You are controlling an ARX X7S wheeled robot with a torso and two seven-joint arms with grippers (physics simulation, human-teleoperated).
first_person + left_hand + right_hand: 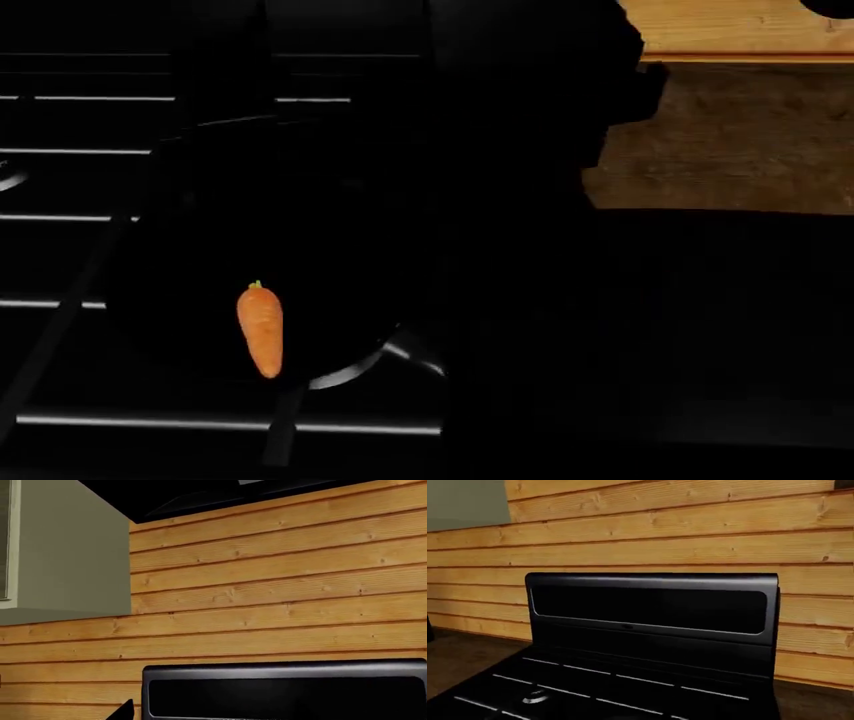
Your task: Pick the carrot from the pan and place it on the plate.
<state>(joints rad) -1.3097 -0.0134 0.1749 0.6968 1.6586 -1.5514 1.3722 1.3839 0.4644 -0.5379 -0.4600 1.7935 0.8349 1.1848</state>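
Observation:
The small orange carrot (pixel 260 328) lies in the black pan (pixel 350 374) in the head view, green stem tip pointing away from me. The pan is nearly lost against the dark stove, and only a shiny stretch of its near rim shows. The plate is out of view. Neither gripper shows clearly in the head view. A large dark shape covers the upper right of the stove there. In the left wrist view only a small dark tip (pixel 123 711) pokes in at the picture's edge, possibly a finger. No fingers show in the right wrist view.
The black stove's grates (pixel 94 152) run as thin bright lines around the pan. Its raised back panel (pixel 654 605) stands against a wooden plank wall (pixel 280 580). Brown countertop (pixel 727 140) lies right of the stove. A grey cabinet (pixel 67 545) and black hood (pixel 220 495) hang above.

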